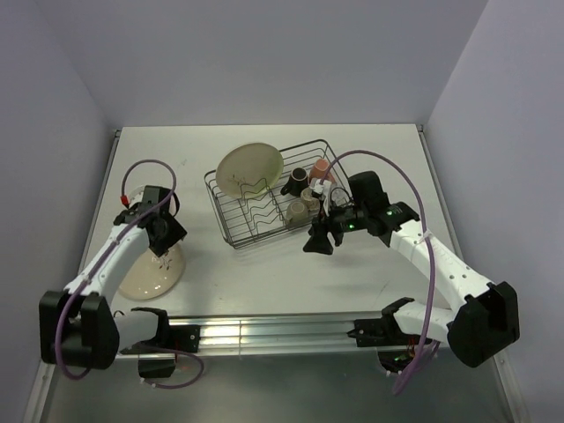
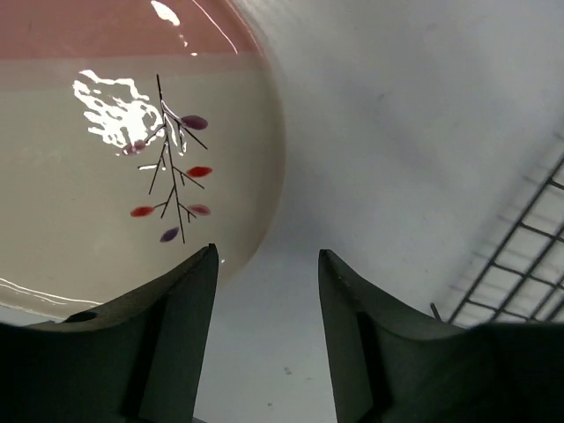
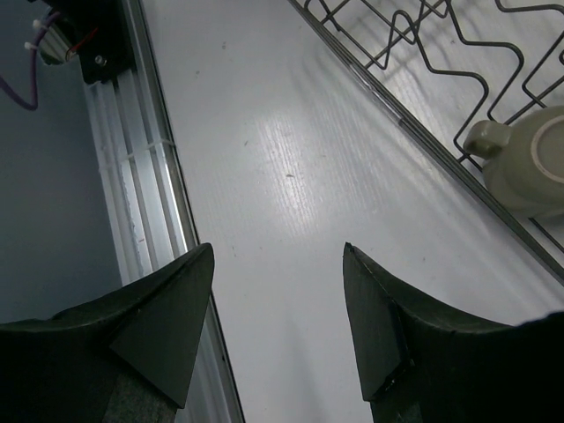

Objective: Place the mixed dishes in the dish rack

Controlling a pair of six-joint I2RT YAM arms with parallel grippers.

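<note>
The rack [image 1: 263, 220] was seen at the middle of the table [image 1: 388, 154]. A green plate [image 1: 249, 169] was stood on edge in the rack's 10 o'clock end, leaning toward 11. Mugs were grouped in the rack's 3 o'clock half: a pink mug [image 1: 322, 166] at its far corner, a brown mug [image 1: 297, 181] beside it toward 9, and an olive mug [image 3: 529, 172] nearer the front wall. The glass could not be made out among them.

A pink plate [image 1: 145, 282] was laid flat on the table at 8 o'clock from the rack, well apart from it. The sprig mark was seen face up in the left wrist view.

The left gripper [image 2: 267, 254] was held over the plate's 1 o'clock edge, fingers spread, nothing between them. One finger was over the rim, the other over bare table. Contact with the plate could not be told.

The right gripper [image 3: 278, 249] was held at 4 o'clock from the rack, just off its front corner. Its fingers were spread and empty, with only bare table seen between them.
</note>
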